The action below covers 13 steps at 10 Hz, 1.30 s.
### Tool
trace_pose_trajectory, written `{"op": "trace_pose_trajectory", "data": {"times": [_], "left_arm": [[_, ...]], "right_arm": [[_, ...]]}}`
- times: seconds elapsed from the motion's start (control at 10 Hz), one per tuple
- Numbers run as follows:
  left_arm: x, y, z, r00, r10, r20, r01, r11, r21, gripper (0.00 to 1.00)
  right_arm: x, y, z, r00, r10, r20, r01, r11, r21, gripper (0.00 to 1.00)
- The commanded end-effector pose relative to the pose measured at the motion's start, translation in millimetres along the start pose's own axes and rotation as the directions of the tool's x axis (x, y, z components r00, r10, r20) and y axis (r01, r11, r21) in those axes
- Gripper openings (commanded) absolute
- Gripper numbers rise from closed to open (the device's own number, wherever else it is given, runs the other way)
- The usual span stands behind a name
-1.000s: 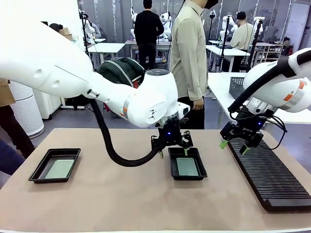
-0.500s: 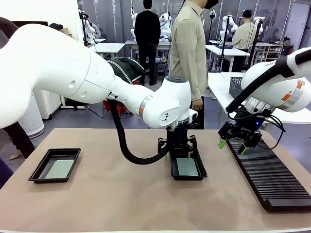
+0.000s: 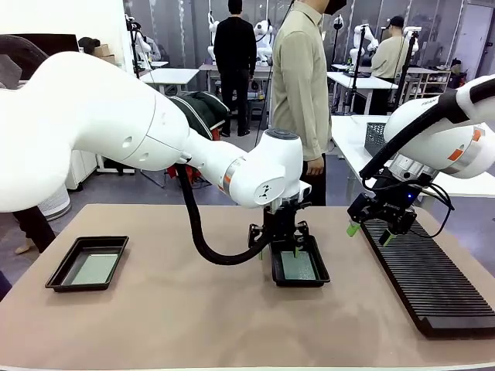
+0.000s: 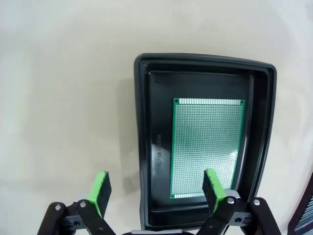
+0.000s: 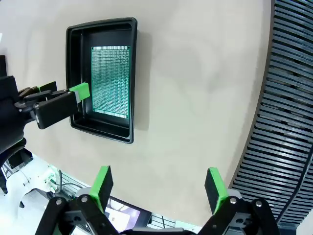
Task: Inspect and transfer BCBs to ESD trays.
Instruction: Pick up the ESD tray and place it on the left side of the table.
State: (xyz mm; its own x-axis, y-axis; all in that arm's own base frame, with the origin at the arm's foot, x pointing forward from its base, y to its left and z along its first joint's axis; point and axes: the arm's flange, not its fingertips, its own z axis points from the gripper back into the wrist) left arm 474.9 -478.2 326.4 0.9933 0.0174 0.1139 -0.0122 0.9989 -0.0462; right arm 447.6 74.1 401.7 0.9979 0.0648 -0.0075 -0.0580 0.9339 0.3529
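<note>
Front view: left gripper (image 3: pixel 283 246) has shifted over center tray (image 3: pixel 312 279), fingers spread, empty; board (image 3: pixel 297 265) placed. Right gripper (image 3: pixel 370 234) open too, unmoved.

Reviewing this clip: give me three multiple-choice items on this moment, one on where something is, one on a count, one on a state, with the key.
1. Where is the left gripper?
A. Above the far end of the middle tray
B. Over the tray at the left edge
C. Over the ribbed rack

2. How many black trays on the table hold a green board?
A. None
B. One
C. Two

3. How do the right gripper's jaws stand?
A. Shut on a board
B. Open, holding nothing
C. Shut on the rack

Key: 1 A, the left wrist view looks straight down on that tray and its board. 2 C, the left tray holds a board and the middle tray holds another. 3 B, the right gripper has its green pads spread apart with bare table between them, beside the rack.
</note>
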Motion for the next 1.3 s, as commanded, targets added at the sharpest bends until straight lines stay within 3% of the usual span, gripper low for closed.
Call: {"op": "trace_pose_trajectory", "data": {"times": [0.0, 1.1, 1.2], "left_arm": [[5.2, 0.3, -2.1, 1.000, -0.003, 0.024, 0.002, 0.999, 0.043, 1.00], [10.0, 6.2, -5.1, 1.000, 0.001, -0.010, -0.001, 0.999, 0.038, 1.00], [9.8, 6.8, -5.6, 1.000, 0.000, -0.006, 0.001, 0.999, 0.038, 0.93]], "right_arm": [[1.1, 1.9, 1.4, 1.000, -0.015, 0.001, 0.015, 1.000, -0.015, 1.00], [1.1, 1.9, 1.4, 1.000, -0.015, 0.001, 0.015, 1.000, -0.015, 1.00], [1.1, 1.9, 1.4, 1.000, -0.015, 0.001, 0.015, 1.000, -0.015, 1.00]]}}
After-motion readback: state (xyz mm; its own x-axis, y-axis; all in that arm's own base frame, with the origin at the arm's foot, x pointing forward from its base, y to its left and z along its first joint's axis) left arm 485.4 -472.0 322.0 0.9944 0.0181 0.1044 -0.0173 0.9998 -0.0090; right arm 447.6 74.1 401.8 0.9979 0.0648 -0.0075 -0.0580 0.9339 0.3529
